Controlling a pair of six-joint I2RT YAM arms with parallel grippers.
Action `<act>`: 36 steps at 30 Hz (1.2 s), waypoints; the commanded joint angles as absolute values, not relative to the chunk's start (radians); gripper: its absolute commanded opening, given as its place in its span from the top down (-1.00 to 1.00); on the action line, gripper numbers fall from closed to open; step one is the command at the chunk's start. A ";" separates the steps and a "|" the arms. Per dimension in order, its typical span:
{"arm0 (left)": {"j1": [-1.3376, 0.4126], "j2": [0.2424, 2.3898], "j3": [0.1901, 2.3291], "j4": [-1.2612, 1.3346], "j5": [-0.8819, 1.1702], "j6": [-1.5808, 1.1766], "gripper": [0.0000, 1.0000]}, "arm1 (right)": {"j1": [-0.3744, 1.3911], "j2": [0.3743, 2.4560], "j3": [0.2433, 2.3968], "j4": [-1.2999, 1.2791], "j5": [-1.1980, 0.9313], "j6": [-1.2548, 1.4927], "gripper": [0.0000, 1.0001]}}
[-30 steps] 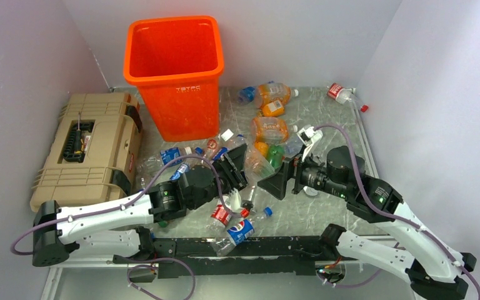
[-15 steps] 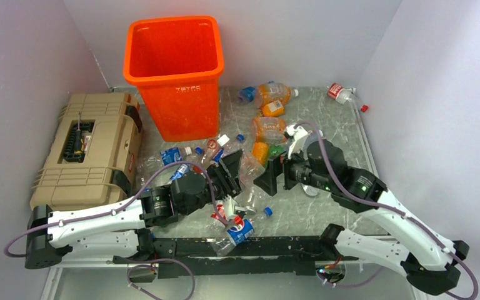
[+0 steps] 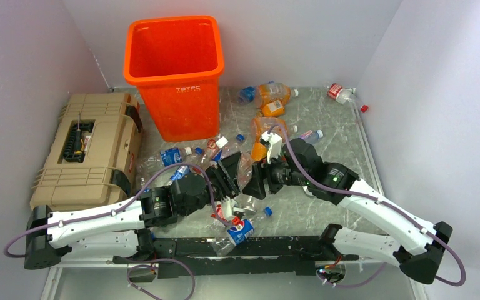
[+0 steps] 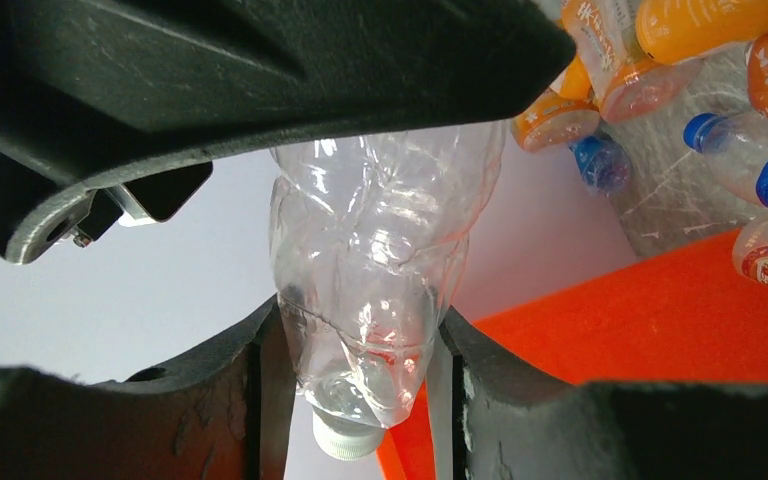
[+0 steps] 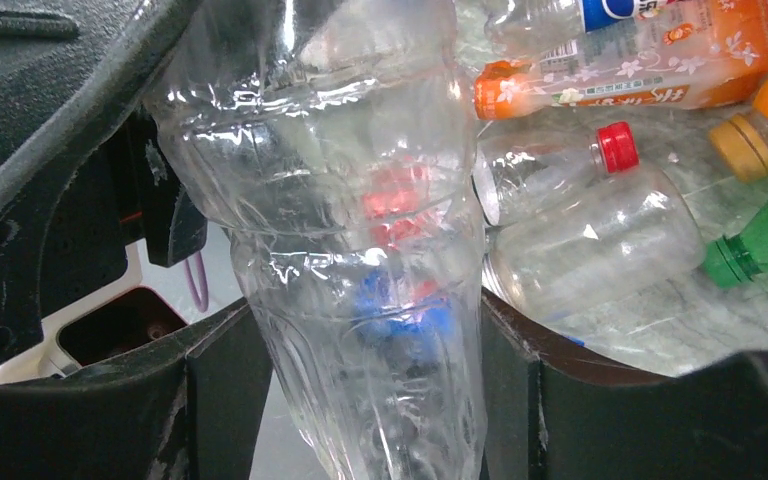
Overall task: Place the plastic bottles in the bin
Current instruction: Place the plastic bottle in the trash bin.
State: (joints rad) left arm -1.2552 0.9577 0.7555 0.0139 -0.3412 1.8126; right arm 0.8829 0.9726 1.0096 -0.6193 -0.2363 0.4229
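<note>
Grey marbled table point(image 3: 340, 134), white walls point(image 3: 300, 37). At centre of the overhead view one crushed clear bottle point(image 3: 245, 167) is clamped by both left gripper point(image 4: 355, 345) and right gripper point(image 5: 365, 370); the orange bin point(image 3: 187, 106) stands apart, upper left. Opposing pulls could slip it loose onto other bottles point(image 3: 269, 128) nearby

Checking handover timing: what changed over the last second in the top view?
Right gripper swung left until its jaws flank the clear bottle in the left gripper. Left arm shifted slightly, then held. Bin, toolbox and loose bottles unchanged.
</note>
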 commanded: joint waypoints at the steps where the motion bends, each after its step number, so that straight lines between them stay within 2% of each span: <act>1: -1.261 0.931 0.759 0.050 -0.331 1.795 1.00 | 0.882 0.973 0.990 -0.546 -0.239 0.424 -0.29; 5: -1.261 0.933 0.763 0.047 -0.333 1.782 0.84 | 0.882 0.957 0.991 -0.546 -0.238 0.416 -0.02; 7: -1.261 0.933 0.769 0.054 -0.334 1.771 0.58 | 0.882 0.945 0.989 -0.548 -0.231 0.414 0.05; 8: -1.261 0.935 0.772 0.059 -0.333 1.760 0.35 | 0.882 0.937 0.989 -0.551 -0.223 0.413 0.08; 9: -1.261 0.938 0.777 0.068 -0.334 1.737 -0.54 | 0.882 0.927 0.989 -0.555 -0.206 0.411 0.11; 10: -1.261 0.941 0.784 0.074 -0.336 1.719 -0.93 | 0.882 0.912 0.989 -0.557 -0.180 0.413 0.12; 16: -1.261 0.973 0.839 0.157 -0.400 1.462 -0.99 | 0.882 0.674 0.906 -0.469 0.123 0.414 0.12; 20: -1.261 1.010 0.977 0.013 -0.424 1.069 -0.99 | 0.882 0.549 0.836 -0.392 0.277 0.400 0.12; 24: -1.250 1.058 1.077 -0.102 -0.433 0.623 -0.99 | 0.882 0.477 0.750 -0.308 0.320 0.370 0.12; 27: -1.179 1.059 1.125 -0.165 -0.259 0.326 -0.99 | 0.882 0.448 0.691 -0.239 0.298 0.353 0.12; 30: -0.981 1.055 1.159 -0.164 0.075 -0.012 -0.99 | 0.883 0.424 0.644 -0.183 0.279 0.340 0.11; 32: -0.859 1.054 1.136 -0.069 0.254 -0.213 -0.99 | 0.883 0.405 0.619 -0.153 0.266 0.334 0.11; 36: -0.726 1.090 1.124 0.076 0.348 -0.494 -0.99 | 0.883 0.402 0.583 -0.110 0.213 0.326 0.12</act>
State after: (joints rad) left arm -0.8120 1.0649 1.1160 -0.0860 0.0910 -0.0074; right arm 0.8822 0.4168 0.5976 -0.2539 0.2543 0.3569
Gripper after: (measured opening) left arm 0.995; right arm 0.577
